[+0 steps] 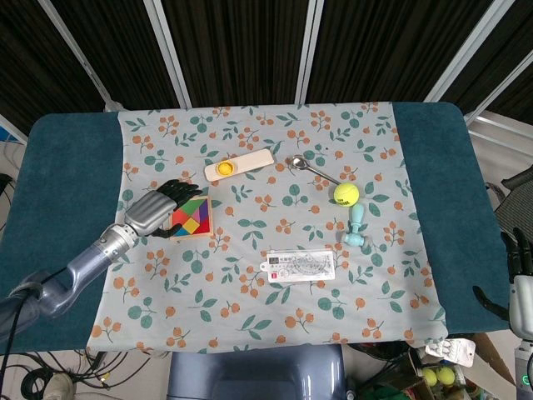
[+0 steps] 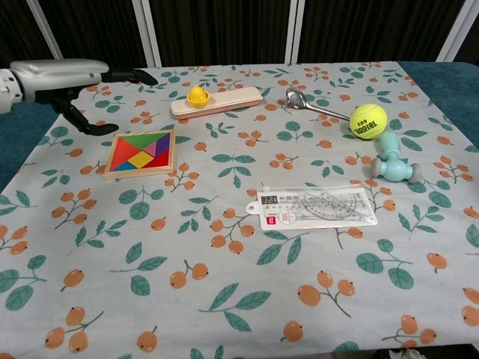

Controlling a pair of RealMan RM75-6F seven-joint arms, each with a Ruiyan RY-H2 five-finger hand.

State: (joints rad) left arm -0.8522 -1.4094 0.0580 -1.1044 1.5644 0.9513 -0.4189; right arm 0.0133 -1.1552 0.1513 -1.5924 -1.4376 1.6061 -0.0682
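Observation:
A square wooden tangram puzzle [image 1: 192,217] with coloured pieces lies flat on the floral cloth at the left [image 2: 142,153]. My left hand [image 1: 153,213] hovers just left of it with nothing in it. In the chest view my left hand [image 2: 71,78] is raised above the cloth, its fingers spread and pointing toward the puzzle's far side. My right hand [image 1: 517,268] hangs off the table's right edge, fingers apart, holding nothing and far from every object.
A pale wooden strip with a yellow piece [image 2: 217,101] lies behind the puzzle. A spoon [image 2: 314,107], a tennis ball [image 2: 368,120] and a teal toy [image 2: 393,164] sit at the right. A packaged ruler set [image 2: 316,207] lies mid-table.

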